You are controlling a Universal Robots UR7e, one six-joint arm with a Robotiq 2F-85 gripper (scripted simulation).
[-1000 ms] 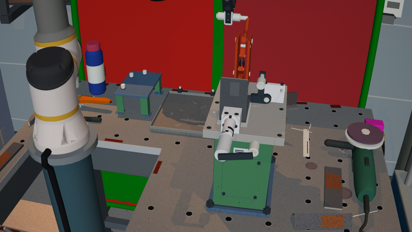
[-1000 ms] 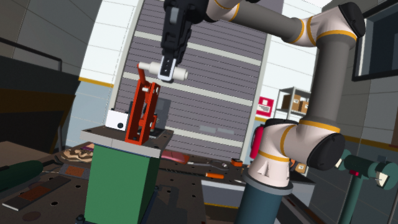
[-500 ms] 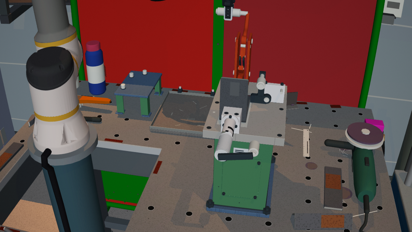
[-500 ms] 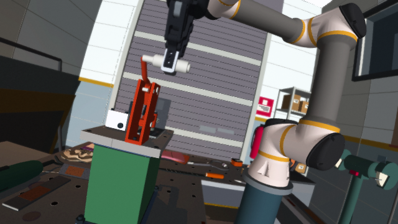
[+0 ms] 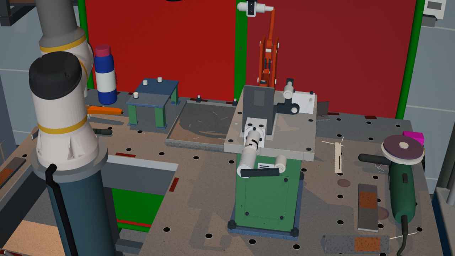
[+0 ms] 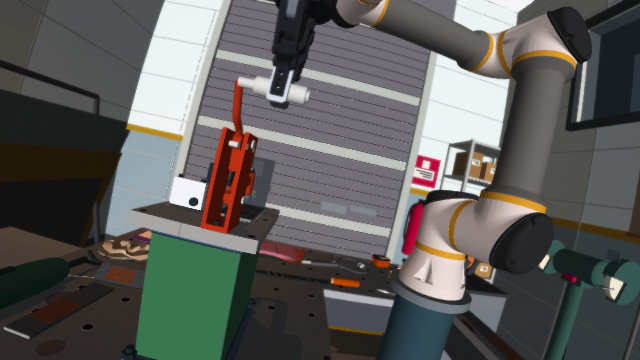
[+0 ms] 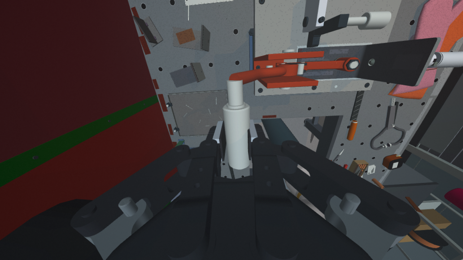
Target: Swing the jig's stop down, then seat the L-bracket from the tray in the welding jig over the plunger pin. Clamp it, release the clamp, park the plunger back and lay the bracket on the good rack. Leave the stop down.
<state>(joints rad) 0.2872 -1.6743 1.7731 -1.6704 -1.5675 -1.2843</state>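
My gripper (image 6: pixel 281 89) is high above the jig, its fingers closed on either side of the white grip (image 7: pixel 237 135) of the orange toggle clamp's handle (image 5: pixel 270 28), which stands nearly upright. The clamp's body (image 6: pixel 228 181) sits at the back of the jig's grey plate (image 5: pixel 270 133). The dark L-bracket (image 5: pixel 258 106) stands upright on the plate, behind the white plunger block and its ribbed plunger knob (image 5: pixel 249 156). The black stop (image 5: pixel 288 106) with its white knob lies beside the bracket. The tray (image 5: pixel 200 125) left of the jig is empty. The blue-topped rack (image 5: pixel 152 97) stands further left.
A blue and white canister (image 5: pixel 105 76) stands at the table's back left behind my arm's base. An angle grinder (image 5: pixel 402 172) lies on the right, with a steel ruler (image 5: pixel 338 156) and rusty plates (image 5: pixel 367 207) near it. A red screen closes the far side.
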